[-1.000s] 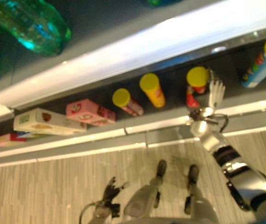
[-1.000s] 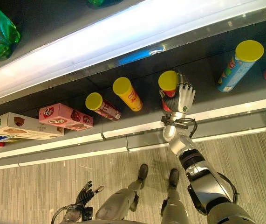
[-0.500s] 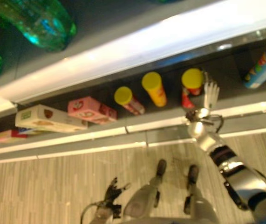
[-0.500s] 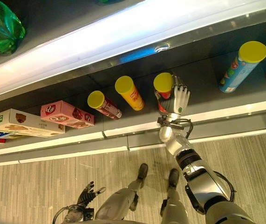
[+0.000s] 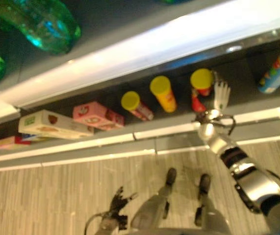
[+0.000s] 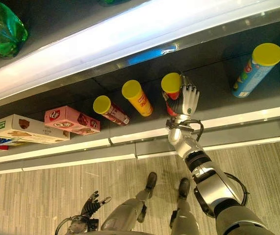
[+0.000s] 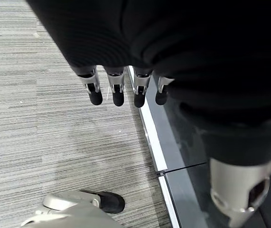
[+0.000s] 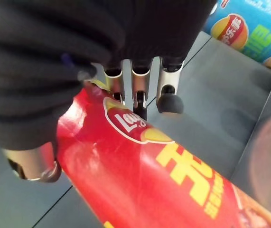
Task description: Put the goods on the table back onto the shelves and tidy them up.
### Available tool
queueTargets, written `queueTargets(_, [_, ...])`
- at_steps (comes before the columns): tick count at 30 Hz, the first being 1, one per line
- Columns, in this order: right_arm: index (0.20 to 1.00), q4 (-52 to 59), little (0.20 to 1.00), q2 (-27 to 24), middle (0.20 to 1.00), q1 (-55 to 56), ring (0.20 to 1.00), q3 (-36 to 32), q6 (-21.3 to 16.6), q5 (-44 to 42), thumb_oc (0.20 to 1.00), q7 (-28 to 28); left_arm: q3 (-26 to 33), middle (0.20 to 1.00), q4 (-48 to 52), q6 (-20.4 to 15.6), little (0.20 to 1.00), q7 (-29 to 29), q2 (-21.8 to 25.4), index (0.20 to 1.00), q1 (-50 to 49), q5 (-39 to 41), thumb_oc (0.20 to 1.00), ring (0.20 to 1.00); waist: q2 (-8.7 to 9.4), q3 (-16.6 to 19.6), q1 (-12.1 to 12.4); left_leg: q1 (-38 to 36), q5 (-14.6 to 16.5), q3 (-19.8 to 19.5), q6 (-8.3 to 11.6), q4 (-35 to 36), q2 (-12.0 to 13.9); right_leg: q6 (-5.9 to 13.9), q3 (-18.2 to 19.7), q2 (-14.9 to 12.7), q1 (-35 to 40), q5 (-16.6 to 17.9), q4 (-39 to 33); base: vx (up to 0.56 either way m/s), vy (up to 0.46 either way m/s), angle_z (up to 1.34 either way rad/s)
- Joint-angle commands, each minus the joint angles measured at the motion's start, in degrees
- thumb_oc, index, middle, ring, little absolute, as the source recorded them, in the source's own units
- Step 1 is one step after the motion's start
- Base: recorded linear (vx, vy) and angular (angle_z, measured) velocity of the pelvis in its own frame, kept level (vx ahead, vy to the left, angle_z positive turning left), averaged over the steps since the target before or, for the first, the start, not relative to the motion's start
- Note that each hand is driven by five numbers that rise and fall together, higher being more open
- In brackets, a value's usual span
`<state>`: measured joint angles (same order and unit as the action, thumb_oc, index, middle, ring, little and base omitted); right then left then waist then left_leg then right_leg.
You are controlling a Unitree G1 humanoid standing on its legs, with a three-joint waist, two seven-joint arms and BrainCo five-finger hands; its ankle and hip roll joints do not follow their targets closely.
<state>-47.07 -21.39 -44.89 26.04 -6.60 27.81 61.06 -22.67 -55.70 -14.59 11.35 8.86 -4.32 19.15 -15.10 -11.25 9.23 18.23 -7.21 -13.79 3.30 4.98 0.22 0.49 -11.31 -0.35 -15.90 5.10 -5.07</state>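
A red can with a yellow lid [image 6: 171, 95] stands on the dark lower shelf [image 6: 213, 93]. My right hand [image 6: 188, 100] reaches in beside it, with half-curled fingers [image 8: 168, 95] around the can's far side and the thumb on its near side. The red can's wall [image 8: 140, 166] shows close up past the fingers. My left hand [image 6: 91, 203] hangs low over the floor, its fingers [image 7: 116, 92] straight and holding nothing.
On the same shelf are a yellow can [image 6: 137, 97], a dark red can [image 6: 109, 110], a pink box [image 6: 71, 121], a white box [image 6: 27, 129] and a blue can [image 6: 255, 68] to the right. Green bottles [image 6: 2, 29] lie on the shelf above.
My right hand and the red can have shifted left along the shelf, closer to the yellow can. The left hand has stayed where it was.
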Motion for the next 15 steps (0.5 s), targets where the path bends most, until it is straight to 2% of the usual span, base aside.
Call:
queueTargets(1, [0.200, -1.28, 0.200, -0.78, 0.200, -3.48, 0.200, -0.97, -0.67, -1.98, 0.200, 2.05, -3.89, 1.000, -2.51, -1.27, 1.000, 1.27, 1.31, 1.000, 4.01, 1.43, 1.000, 1.000, 2.24, 1.31, 2.62, -2.00, 4.69, -1.34, -1.33, 0.02, -3.62, 4.63, 7.29, -2.64, 0.92, -3.06, 0.07, 0.01, -0.015, 0.04])
queueTargets(13, [0.200, -0.31, 0.200, -1.78, 0.200, -2.27, 0.200, -2.10, -0.30, -1.47, 0.200, 2.58, -3.42, 1.000, -3.21, -0.88, 1.000, 0.87, 1.49, 1.000, 4.10, 0.59, 1.000, 1.000, 2.76, 1.51, 2.47, -2.08, 4.98, -1.11, -1.06, 0.02, -3.25, 4.53, 7.04, -2.36, 1.05, -3.44, 0.07, 0.00, -0.003, 0.00])
queueTargets(14, [0.369, -0.42, 0.369, -1.69, 0.369, -2.26, 0.369, -2.04, -0.39, -1.59, 0.369, 2.44, -3.38, 1.000, -3.29, -0.89, 1.000, 0.84, 1.45, 1.000, 4.13, 0.63, 1.000, 1.000, 2.79, 1.51, 2.44, -2.08, 4.99, -1.05, -1.04, 0.02, -3.19, 4.54, 7.02, -2.37, 1.04, -3.43, 0.07, 0.00, 0.000, 0.00])
queueTargets(15, [1.000, -0.34, 1.000, -1.34, 1.000, -2.21, 1.000, -1.91, -0.71, -2.02, 1.000, 1.95, -3.29, 1.000, -3.41, -0.83, 1.000, 0.90, 1.45, 1.000, 4.14, 0.65, 1.000, 1.000, 2.75, 1.52, 2.38, -2.17, 5.04, -1.00, -1.02, 0.02, -3.11, 4.54, 7.07, -2.33, 1.02, -3.43, 0.07, 0.00, 0.000, 0.00])
